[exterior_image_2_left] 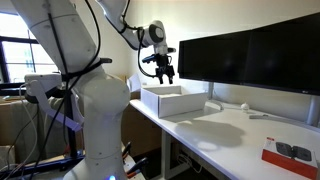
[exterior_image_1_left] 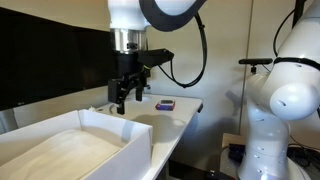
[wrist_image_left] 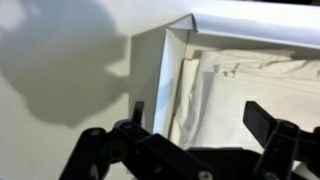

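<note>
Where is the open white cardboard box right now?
The open white cardboard box sits at the end of the white desk, before the black monitor, in both exterior views; the black gripper hangs above its corner.

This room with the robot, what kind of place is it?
Probably an office or a lab. There is a long white desk with a big dark monitor, an open white box on the desk, and a white robot arm standing beside it.
</note>
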Robot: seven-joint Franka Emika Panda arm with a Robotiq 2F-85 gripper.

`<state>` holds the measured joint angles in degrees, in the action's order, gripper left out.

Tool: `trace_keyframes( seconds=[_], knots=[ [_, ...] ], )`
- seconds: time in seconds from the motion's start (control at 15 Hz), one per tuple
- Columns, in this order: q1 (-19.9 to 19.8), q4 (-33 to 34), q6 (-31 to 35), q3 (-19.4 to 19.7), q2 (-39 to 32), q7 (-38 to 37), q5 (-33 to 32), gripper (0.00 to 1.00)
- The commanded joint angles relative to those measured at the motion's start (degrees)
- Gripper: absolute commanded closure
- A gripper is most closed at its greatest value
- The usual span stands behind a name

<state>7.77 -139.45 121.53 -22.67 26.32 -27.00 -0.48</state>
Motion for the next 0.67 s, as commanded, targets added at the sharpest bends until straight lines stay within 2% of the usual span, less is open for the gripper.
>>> trace_keyframes(
  seconds=[0.0, 0.33, 0.53, 0.6],
  knots=[
    [0.6, 3.3, 7.5, -2.8, -5.7, -7.0, -0.4, 0.0],
    [-0.4, 6.7, 18.1, -6.4, -13.9, -15.9, -7.3, 0.0],
    [0.9, 9.7, 18.1, -6.2, -16.9, -20.3, -12.2, 0.0],
    [2.2, 7.4, 17.9, -4.3, -14.9, -17.7, -10.2, 0.0]
  ],
)
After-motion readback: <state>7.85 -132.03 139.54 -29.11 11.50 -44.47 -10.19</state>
